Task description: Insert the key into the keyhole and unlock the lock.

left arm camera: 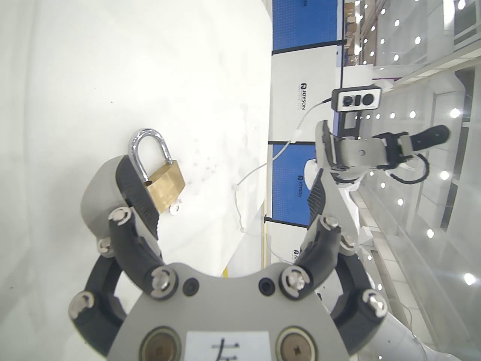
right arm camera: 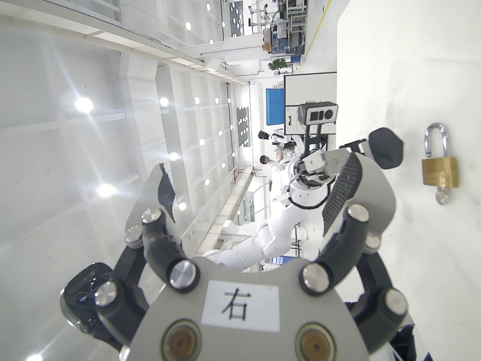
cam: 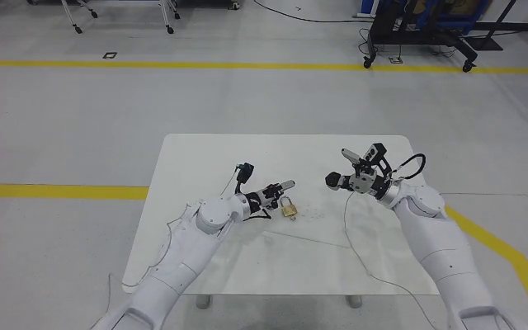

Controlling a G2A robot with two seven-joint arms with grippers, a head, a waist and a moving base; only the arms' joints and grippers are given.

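A brass padlock (cam: 289,209) with a silver shackle lies flat on the white table (cam: 214,157). A small silver key (right arm camera: 442,194) sticks out of the bottom of its body. My left gripper (cam: 276,194) stands open right at the padlock (left arm camera: 165,185). One finger pad (left arm camera: 139,197) hovers just above the brass body without touching it, and the other finger is far off it. My right gripper (cam: 340,167) hovers open and empty to the right of the lock, well apart from it. I cannot tell whether the shackle is latched.
A thin white cable (cam: 351,231) runs over the table between the lock and the right arm, toward the front edge. The table's back and left parts are bare. Grey floor with yellow lines surrounds it.
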